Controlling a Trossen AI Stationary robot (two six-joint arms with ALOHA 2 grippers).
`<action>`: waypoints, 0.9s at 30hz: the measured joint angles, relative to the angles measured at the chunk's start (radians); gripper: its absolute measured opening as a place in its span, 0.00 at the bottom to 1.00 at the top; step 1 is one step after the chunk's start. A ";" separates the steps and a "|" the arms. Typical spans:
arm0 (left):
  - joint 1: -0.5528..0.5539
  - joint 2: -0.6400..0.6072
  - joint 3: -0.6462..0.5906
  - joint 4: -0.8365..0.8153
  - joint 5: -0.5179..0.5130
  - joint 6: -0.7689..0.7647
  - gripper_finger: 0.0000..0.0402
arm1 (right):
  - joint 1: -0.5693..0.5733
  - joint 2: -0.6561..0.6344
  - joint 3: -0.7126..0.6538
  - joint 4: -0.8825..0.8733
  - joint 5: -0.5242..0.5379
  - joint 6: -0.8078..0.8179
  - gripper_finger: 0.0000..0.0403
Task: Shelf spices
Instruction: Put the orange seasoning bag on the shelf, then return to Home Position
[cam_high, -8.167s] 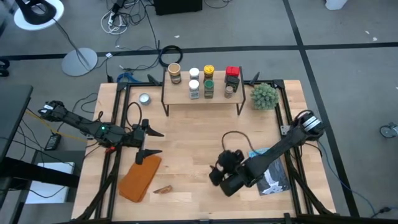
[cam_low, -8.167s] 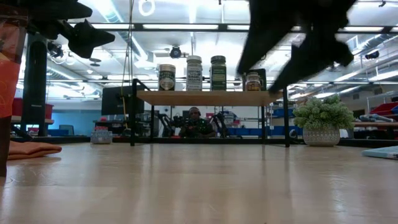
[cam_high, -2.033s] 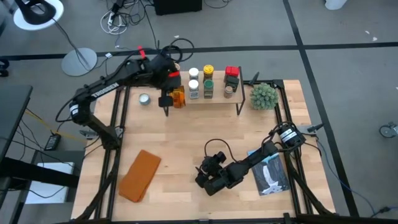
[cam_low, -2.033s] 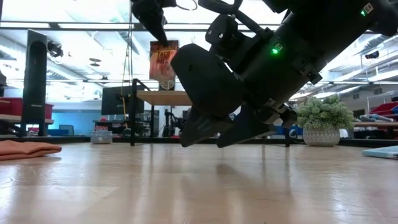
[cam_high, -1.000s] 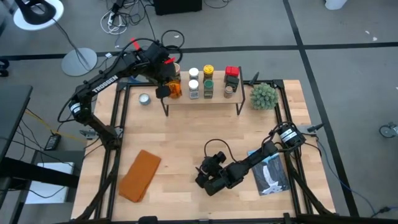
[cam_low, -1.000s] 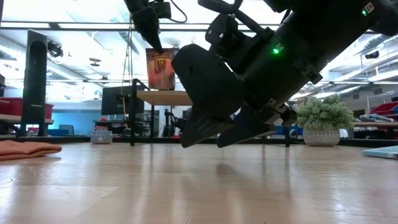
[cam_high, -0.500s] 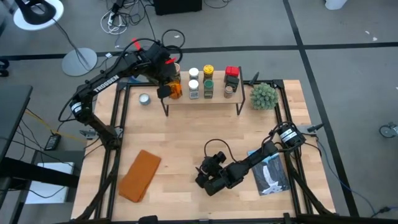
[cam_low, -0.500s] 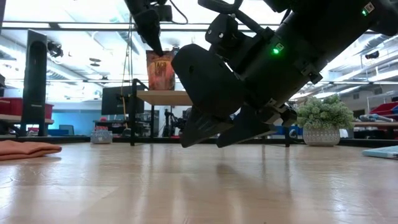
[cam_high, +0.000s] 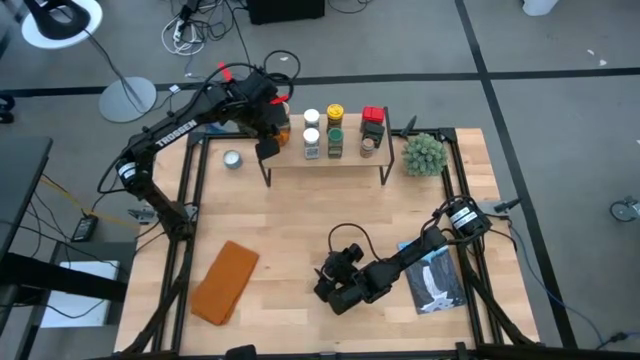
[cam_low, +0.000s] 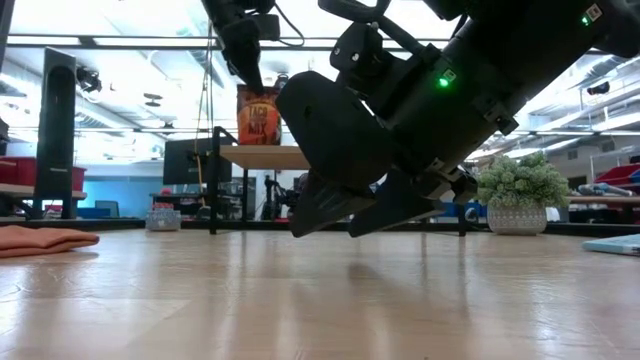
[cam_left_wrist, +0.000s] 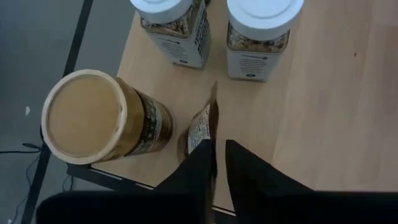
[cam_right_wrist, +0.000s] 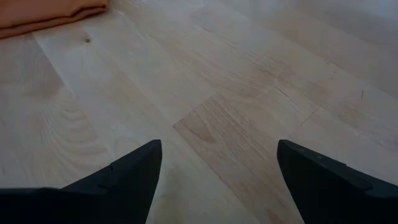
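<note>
Left gripper sits at the left end of the shelf, upper centre of the high view; its fingers are drawn almost together, pinching the top edge of a thin amber packet; only a sliver of gap shows between them.

The packet stands on edge on the wooden top, at the front left corner; in the low view you see it upright on the shelf, upper left of centre, with the gripper coming down onto it from above.

Just beside the packet stands a tan-lidded jar, close but whether touching you cannot tell; two white-lidded jars stand farther along, side by side.

In the high view, note also a yellow-topped jar, a green-topped jar and a red-topped tin, all on the shelf toward its right half.

Right gripper hangs low over the bare table, lower centre of the high view; fingers spread wide, nothing between them; well apart from the shelf.

Orange cloth lies lower left; silver tin sits left of the shelf; green plant ball sits at its right end.
</note>
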 joint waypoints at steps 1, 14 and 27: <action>0.000 0.000 0.000 0.000 0.001 0.000 0.14 | 0.000 0.000 0.000 0.000 0.000 0.000 0.79; 0.000 -0.001 0.000 0.011 -0.008 -0.001 0.23 | 0.000 0.000 0.000 0.000 0.000 0.000 0.79; 0.002 -0.025 0.000 0.061 -0.104 0.021 0.23 | 0.000 0.000 0.000 0.000 0.000 -0.005 0.79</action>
